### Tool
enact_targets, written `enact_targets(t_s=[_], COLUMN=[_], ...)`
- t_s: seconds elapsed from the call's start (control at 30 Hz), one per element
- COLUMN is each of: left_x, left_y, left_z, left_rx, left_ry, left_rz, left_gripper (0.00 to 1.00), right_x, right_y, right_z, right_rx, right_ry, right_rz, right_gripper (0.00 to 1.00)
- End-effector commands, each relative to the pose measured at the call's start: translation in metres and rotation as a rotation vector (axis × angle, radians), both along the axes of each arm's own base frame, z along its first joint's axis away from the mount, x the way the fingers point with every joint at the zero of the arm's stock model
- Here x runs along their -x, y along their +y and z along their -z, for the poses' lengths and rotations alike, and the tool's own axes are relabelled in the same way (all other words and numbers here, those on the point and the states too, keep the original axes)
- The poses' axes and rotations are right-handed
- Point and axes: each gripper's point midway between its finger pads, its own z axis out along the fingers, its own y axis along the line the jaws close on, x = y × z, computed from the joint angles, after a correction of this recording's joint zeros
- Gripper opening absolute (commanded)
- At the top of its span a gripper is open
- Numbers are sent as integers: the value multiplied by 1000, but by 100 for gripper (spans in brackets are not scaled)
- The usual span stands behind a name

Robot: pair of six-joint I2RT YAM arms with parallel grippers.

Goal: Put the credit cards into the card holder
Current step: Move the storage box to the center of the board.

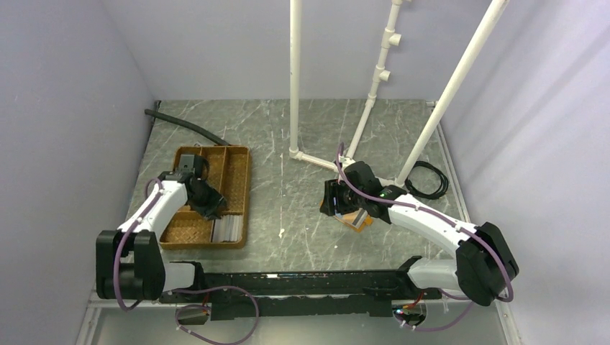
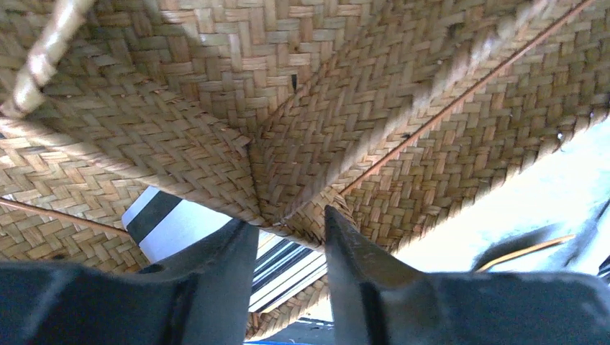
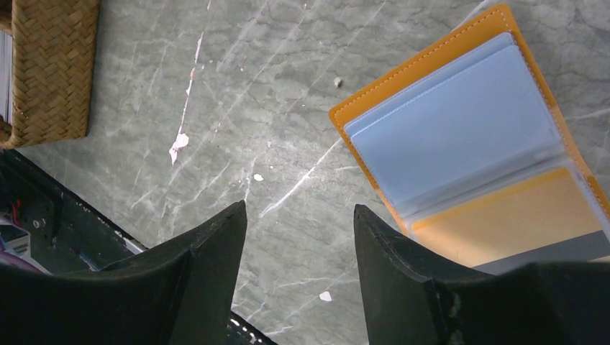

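At the near edge of the marble-patterned table (image 1: pixel 288 215), the two arms work well apart. The left gripper (image 2: pixel 288 219) hangs low inside the woven tray (image 2: pixel 403 144), its black fingers parted by a modest gap and holding nothing. A woven divider rib runs up from the space between the tips. The credit cards (image 2: pixel 282 269) lie just under those tips, a striped stack showing through the gap. A white card (image 2: pixel 176 219) with a dark band peeks out at the outer side of one finger. Seen from above, the cards sit in the tray's near right compartment, close beside the gripper; whether the fingers touch them cannot be told.

The right gripper (image 3: pixel 300 210) hovers over bare table, jaws wide, nothing between them but the grey surface. The card holder (image 3: pixel 460 136) lies open and flat just to the side of one finger, outside the gap, its orange cover framing clear plastic sleeves. That finger's edge overlaps the holder's lower corner in the wrist view. A corner of the tray shows at the far side of that view, well apart from the holder.

Farther back stand a white pipe frame (image 1: pixel 295 86), a black hose (image 1: pixel 183 123) at the left rear and a coil of black cable (image 1: pixel 428 180) at the right.
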Motion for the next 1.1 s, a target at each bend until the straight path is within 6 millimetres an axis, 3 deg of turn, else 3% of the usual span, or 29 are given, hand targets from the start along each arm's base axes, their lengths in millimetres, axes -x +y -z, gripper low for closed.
enact_targets(t_s=[0.0, 0.07, 0.17, 0.33, 0.4, 0.63, 0.9, 1.07], left_x=[-50, -44, -30, -5, -7, -15, -6, -1], left_y=[-7, -5, 0, -1, -11, 1, -24, -42], left_z=[-26, -33, -42, -31, -26, -8, 3, -3], left_rx=[24, 5, -32, -38, 10, -63, 78, 182], left_ry=[-157, -167, -195, -167, -162, -220, -230, -239], left_rz=[44, 82, 151, 239, 259, 240, 285, 309], left_gripper=[51, 73, 98, 99, 100, 99, 99, 99], right_x=[-9, -8, -7, -5, -6, -4, 2, 5], right_y=[8, 7, 7, 10, 12, 27, 47, 53], right_z=[-8, -6, -3, 2, 2, -3, -3, -4], right_rx=[-22, -16, -14, -18, -18, -41, -33, -36], right_ry=[-40, -39, -34, -25, -26, -28, -33, -33], right_rz=[7, 9, 7, -7, -11, -48, -89, -94], right_gripper=[59, 59, 59, 59, 59, 59, 59, 59])
